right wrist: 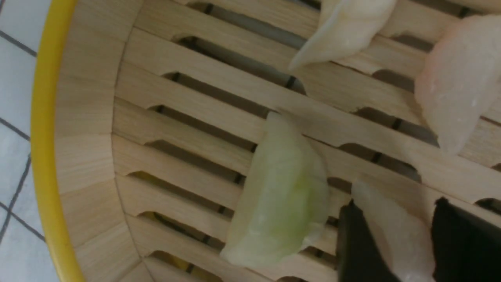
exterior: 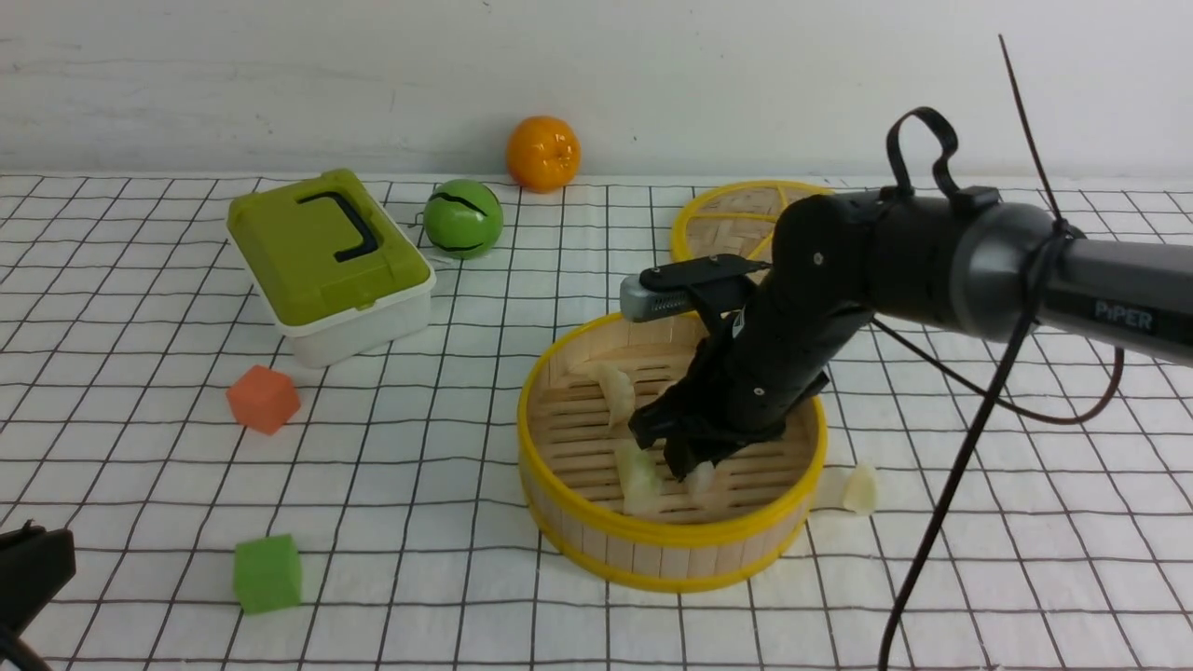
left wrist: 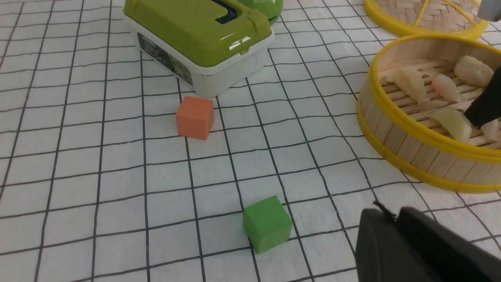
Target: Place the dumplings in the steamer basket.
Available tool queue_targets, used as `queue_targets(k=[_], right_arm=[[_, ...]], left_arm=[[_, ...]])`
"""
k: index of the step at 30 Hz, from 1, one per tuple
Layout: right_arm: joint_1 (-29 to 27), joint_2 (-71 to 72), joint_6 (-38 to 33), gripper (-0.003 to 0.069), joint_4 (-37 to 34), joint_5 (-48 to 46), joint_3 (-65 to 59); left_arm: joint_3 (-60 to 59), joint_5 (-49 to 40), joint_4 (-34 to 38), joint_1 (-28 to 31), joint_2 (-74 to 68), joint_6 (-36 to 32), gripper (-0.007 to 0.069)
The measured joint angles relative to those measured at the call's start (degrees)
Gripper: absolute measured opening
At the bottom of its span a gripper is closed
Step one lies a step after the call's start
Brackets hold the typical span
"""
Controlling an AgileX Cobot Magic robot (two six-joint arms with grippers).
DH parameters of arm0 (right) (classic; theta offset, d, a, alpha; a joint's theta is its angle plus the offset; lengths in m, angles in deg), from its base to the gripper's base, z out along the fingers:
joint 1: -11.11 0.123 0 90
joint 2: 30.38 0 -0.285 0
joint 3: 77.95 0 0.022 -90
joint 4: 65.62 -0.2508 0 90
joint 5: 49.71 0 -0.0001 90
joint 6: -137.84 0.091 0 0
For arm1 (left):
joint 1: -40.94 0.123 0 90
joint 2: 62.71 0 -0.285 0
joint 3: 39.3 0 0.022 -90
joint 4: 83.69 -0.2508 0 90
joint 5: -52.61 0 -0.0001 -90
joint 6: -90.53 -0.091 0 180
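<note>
The steamer basket (exterior: pixel 652 536) stands right of centre on the checked cloth. Several pale dumplings lie on its slatted floor, among them one at the back (exterior: pixel 610 387) and a greenish one (right wrist: pixel 285 199) near the front. My right gripper (exterior: pixel 694 466) reaches down into the basket, its jaws apart, with a white dumpling (right wrist: pixel 395 235) lying on the slats between its fingers. Another dumpling (exterior: pixel 862 486) lies on the cloth just right of the basket. My left gripper (left wrist: pixel 391 213) hangs well above the cloth at the front left, fingers together and empty.
A flat woven lid (exterior: pixel 736 219) lies behind the basket. A green-lidded box (exterior: pixel 326 252), a green ball (exterior: pixel 463 219) and an orange (exterior: pixel 542 154) sit at the back left. An orange cube (exterior: pixel 264 399) and a green cube (exterior: pixel 267 573) lie left of the basket.
</note>
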Motion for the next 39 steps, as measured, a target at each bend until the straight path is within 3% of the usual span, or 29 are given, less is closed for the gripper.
queue_targets(k=[7,10,15,23,26,30,39], right_arm=[[0.0,1.0,0.7,0.0479,-0.3,-0.2,0.2],[-0.1,3.8,2.9,0.0506,0.3,-1.5,1.8],[-3.4,11.0,4.5,0.0501,2.1,-4.3,3.1],[-16.5,14.1,8.3,0.0498,0.9,-12.2,-3.8],[-18.3,13.8,8.0,0.0494,-2.1,-10.3,-9.5],[-18.4,13.7,6.2,0.0466,-7.0,0.2,-19.2],[-16.4,11.7,6.0,0.0399,-6.0,14.2,-23.5]], left_arm=[[0.0,-0.1,0.0,0.0,0.0,0.0,0.0057],[0.0,-0.1,0.0,0.0,0.0,0.0,0.0057],[0.0,-0.1,0.0,0.0,0.0,0.0,0.0059],[0.0,-0.1,0.0,0.0,0.0,0.0,0.0068],[0.0,0.1,0.0,0.0,0.0,0.0,0.0069],[0.0,0.3,0.0,0.0,0.0,0.0,0.0072],[0.0,0.7,0.0,0.0,0.0,0.0,0.0072]])
